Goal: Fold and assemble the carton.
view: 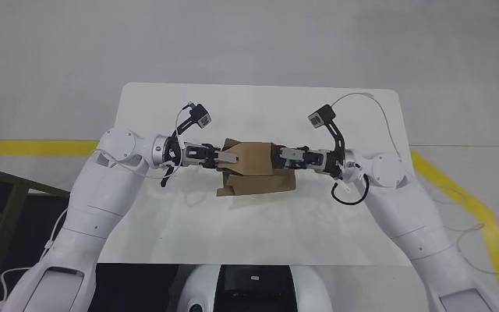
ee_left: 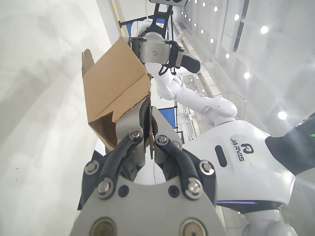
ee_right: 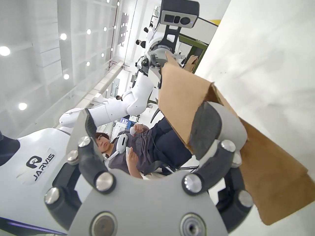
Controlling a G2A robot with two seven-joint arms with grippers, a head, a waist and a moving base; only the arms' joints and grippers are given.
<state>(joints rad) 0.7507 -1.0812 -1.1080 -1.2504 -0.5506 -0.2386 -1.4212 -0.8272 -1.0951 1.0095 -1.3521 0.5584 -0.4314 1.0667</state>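
A brown cardboard carton (view: 253,162), partly folded with loose flaps, is held above the middle of the white table (view: 156,226) between my two arms. My left gripper (view: 224,157) is at its left end. In the left wrist view this gripper (ee_left: 147,114) is shut on a flap edge of the carton (ee_left: 113,82). My right gripper (view: 275,156) is at the opposite end. In the right wrist view it (ee_right: 147,124) stands open. One finger (ee_right: 211,121) is tucked between a panel of the carton (ee_right: 179,94) and a lower flap. The other finger (ee_right: 85,124) is free in the air.
The table's bare surface runs all around the carton, with its front edge close to the robot. Yellow tape (view: 31,147) marks the floor to the left and right of the table.
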